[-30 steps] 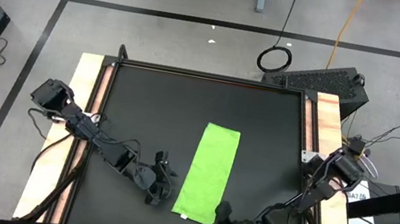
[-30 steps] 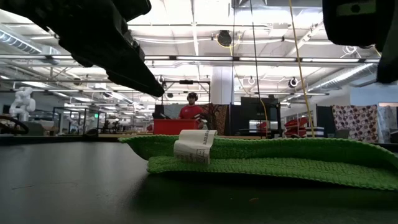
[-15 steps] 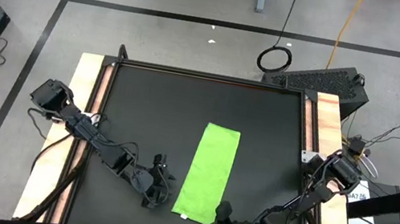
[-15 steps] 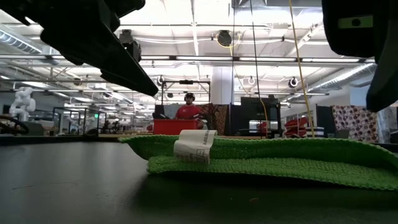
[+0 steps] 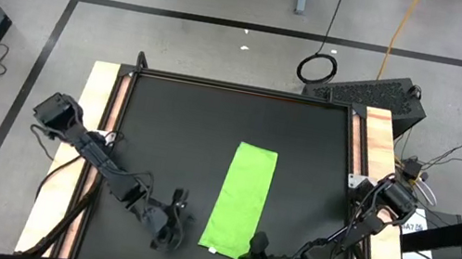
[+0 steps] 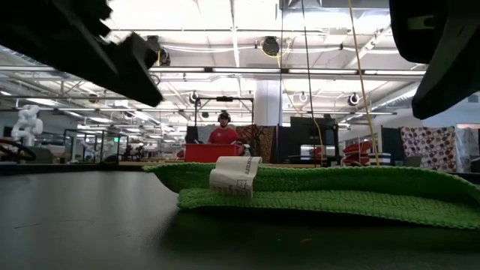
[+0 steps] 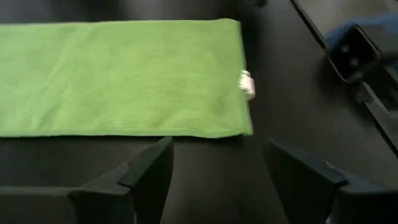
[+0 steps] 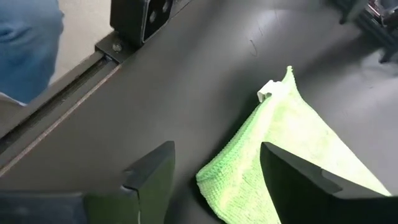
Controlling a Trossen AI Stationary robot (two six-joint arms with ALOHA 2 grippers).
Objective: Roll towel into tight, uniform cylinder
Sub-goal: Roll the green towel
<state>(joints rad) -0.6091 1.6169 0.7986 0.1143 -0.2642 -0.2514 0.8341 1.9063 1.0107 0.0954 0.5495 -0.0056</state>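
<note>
Towel (image 5: 239,199) lies flat as a long strip running front to back on the counter (image 5: 174,129), its tagged front end between the spread left gripper (image 5: 169,228) and the nearer, spread right gripper (image 5: 258,258).

text: none legible | tag (image 6: 235,176) on towel (image 6: 337,191), near-edge corner: white, curled, print too small to read | towel face itself: no marks | boxes/panels in room beyond towel: no readable signs | floor marks past surface (image 5: 164,137): plain lines, no nos.
</note>
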